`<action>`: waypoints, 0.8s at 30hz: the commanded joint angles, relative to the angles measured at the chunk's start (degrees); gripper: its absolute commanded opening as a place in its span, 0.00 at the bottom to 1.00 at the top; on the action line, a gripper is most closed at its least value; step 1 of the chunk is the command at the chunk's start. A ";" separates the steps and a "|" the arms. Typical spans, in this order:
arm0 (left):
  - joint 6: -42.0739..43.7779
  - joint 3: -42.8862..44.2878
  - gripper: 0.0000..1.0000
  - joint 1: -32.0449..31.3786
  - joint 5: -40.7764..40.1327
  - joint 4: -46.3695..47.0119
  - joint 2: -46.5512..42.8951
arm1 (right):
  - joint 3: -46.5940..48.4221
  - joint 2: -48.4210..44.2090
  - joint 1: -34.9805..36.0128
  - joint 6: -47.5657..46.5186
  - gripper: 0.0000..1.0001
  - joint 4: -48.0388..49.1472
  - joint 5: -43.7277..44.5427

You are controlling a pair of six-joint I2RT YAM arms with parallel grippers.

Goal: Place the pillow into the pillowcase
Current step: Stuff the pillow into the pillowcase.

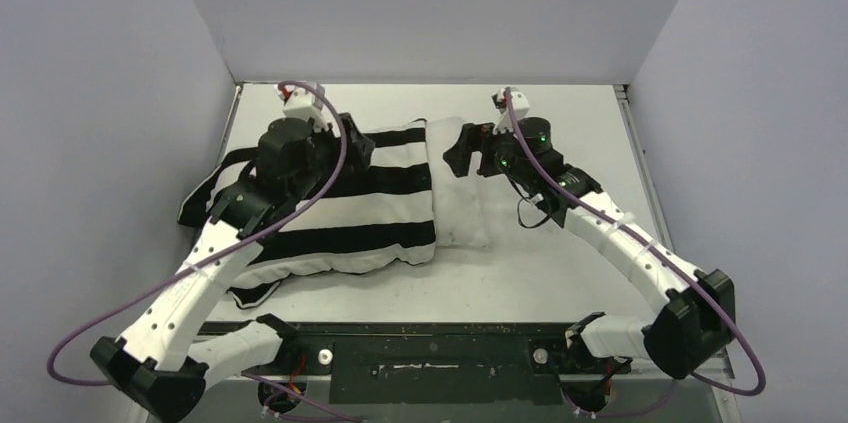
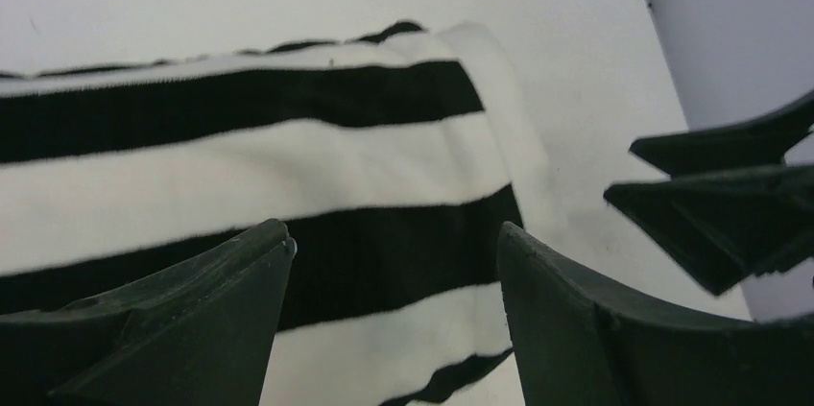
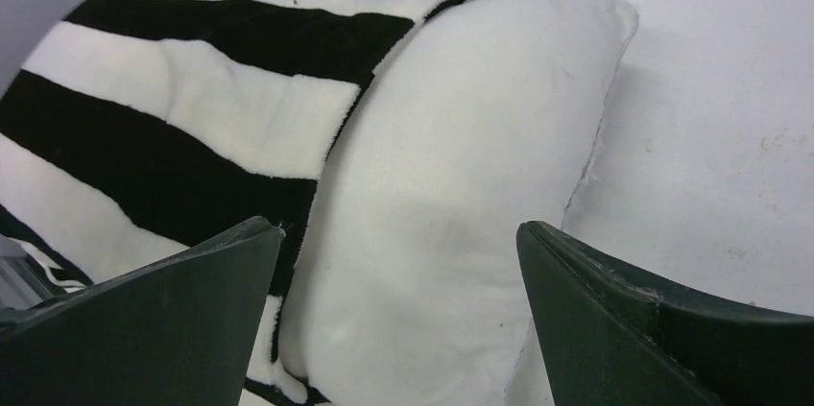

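The black-and-white striped pillowcase point(image 1: 340, 213) lies on the table's left half with the off-white pillow point(image 1: 460, 198) mostly inside it. Only the pillow's right end sticks out of the case's mouth. My left gripper point(image 1: 358, 151) hovers open over the case's far part, and in the left wrist view its jaws point(image 2: 394, 230) stand wide above the stripes point(image 2: 288, 166) with nothing between them. My right gripper point(image 1: 458, 158) is open over the pillow's exposed far end. In the right wrist view its jaws point(image 3: 396, 226) straddle the pillow point(image 3: 461, 166) beside the case's edge point(image 3: 192, 108).
Grey walls enclose the white table point(image 1: 560, 273) on the left, back and right. The right gripper's dark fingers point(image 2: 730, 204) show at the right edge of the left wrist view, close to the left gripper. A dark rail point(image 1: 430, 348) runs along the near edge.
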 commanded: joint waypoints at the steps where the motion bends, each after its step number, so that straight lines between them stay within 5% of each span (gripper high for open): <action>1: -7.50 -8.71 0.80 -0.16 -0.48 -7.83 -7.79 | 5.03 7.04 -0.51 -4.53 1.00 -4.06 -2.58; 3: -9.16 -11.76 0.96 -0.33 -1.88 -10.49 -11.18 | 5.82 10.59 -1.55 -4.74 1.00 -3.59 -4.14; 10: -18.78 -27.30 0.97 -0.56 0.84 -5.65 -16.51 | 5.97 22.43 -6.93 -1.57 0.87 3.68 -16.29; 11: -18.76 -29.88 0.97 -0.84 1.70 -2.23 -16.04 | 4.77 22.80 -7.07 -1.07 0.79 5.38 -17.33; 14: -17.42 -33.78 0.97 -1.63 -0.84 6.81 -11.02 | -0.98 20.55 -8.38 1.75 0.15 11.51 -17.16; 16: -14.21 -34.25 0.97 -1.74 -3.27 15.32 -6.55 | -4.69 17.74 -10.21 3.92 0.01 13.02 -16.63; 20: -7.46 -29.85 0.97 -1.34 -5.01 31.91 5.30 | -12.08 10.22 -13.15 7.76 0.00 13.71 -14.54; 24: -2.21 -15.66 0.97 -0.95 -4.27 33.66 18.84 | -18.88 3.79 -13.58 10.57 0.00 15.18 -14.37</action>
